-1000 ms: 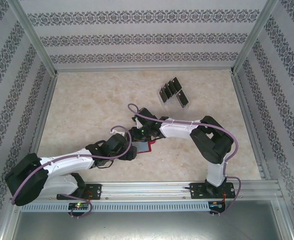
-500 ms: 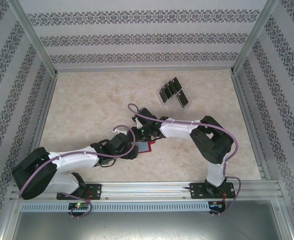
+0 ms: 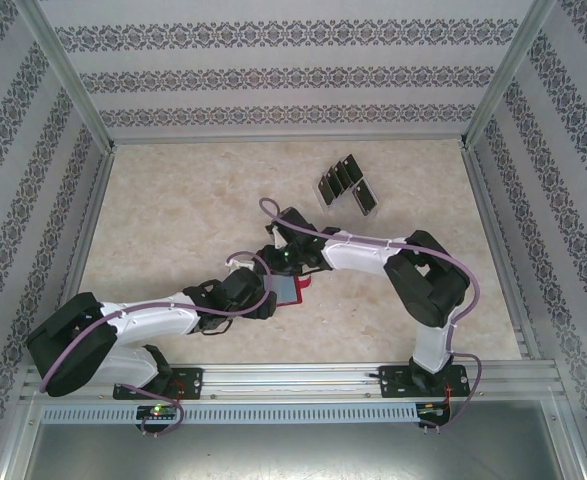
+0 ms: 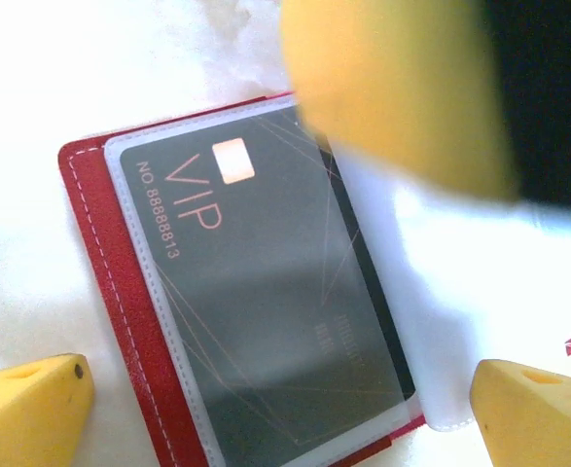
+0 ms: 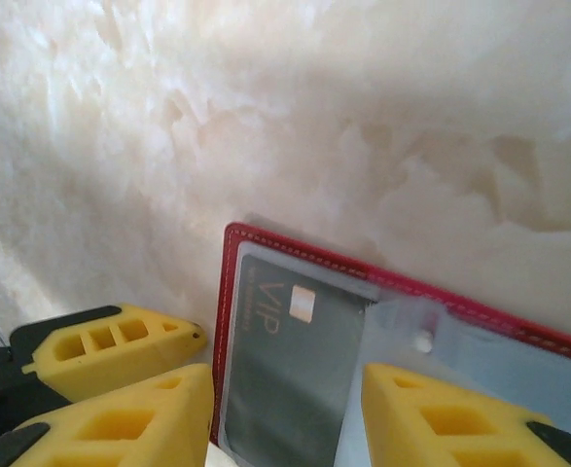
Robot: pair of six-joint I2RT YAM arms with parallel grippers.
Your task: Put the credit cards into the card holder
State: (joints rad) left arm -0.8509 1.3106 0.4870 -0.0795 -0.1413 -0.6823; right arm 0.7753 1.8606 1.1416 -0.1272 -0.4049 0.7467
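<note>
The left gripper [image 4: 280, 413] stands spread wide, one finger on each side of the card holder [image 4: 89, 263], gripping nothing. The right gripper [image 5: 277, 418] hangs just above the holder's pocket, jaws parted, pinching nothing that I can see. To do this step well, I judge it should check that the credit card [image 4: 266, 321] sits fully home, then lift straight up off the holder without dragging it, and go for the spare cards [image 3: 345, 186] well beyond the holder's far side. The holder lies open and flat on the table [image 3: 173, 200], with a red stitched rim and a clear sleeve. The dark card marked VIP lies inside that sleeve.
</note>
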